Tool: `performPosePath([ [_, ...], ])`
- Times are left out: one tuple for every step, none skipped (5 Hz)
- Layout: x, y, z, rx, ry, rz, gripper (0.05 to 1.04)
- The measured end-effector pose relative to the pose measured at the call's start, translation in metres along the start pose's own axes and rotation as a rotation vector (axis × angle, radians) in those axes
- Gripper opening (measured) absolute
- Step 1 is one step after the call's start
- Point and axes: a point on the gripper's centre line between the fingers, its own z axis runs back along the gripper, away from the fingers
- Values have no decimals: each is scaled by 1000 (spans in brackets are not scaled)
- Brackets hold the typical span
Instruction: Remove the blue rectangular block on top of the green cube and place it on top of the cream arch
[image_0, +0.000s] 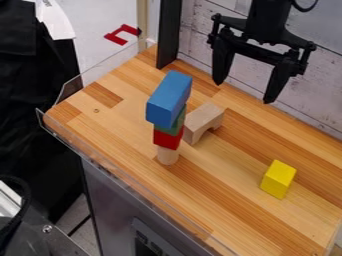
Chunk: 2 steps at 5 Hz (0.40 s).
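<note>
Black two-finger tool (244, 92) spread wide, nothing gripped, at far side of bench (224, 185). Blue rectangular block (168, 99) stacked on green cube (178, 123), above red cube (167, 139); cream wooden arch (201, 119) set just right of stack.

The block (169, 97) is blue, cube (178, 123) green, arch (202, 118) cream.

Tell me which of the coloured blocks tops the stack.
The long blue block. The green block and the red block are stacked beneath it, while the yellow block sits apart on the wooden counter.
</note>
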Motion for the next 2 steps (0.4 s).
performPosePath([
  [-1, 1, -9, 10, 29, 1, 999],
  [-1, 2, -10, 15, 34, -18, 999],
])
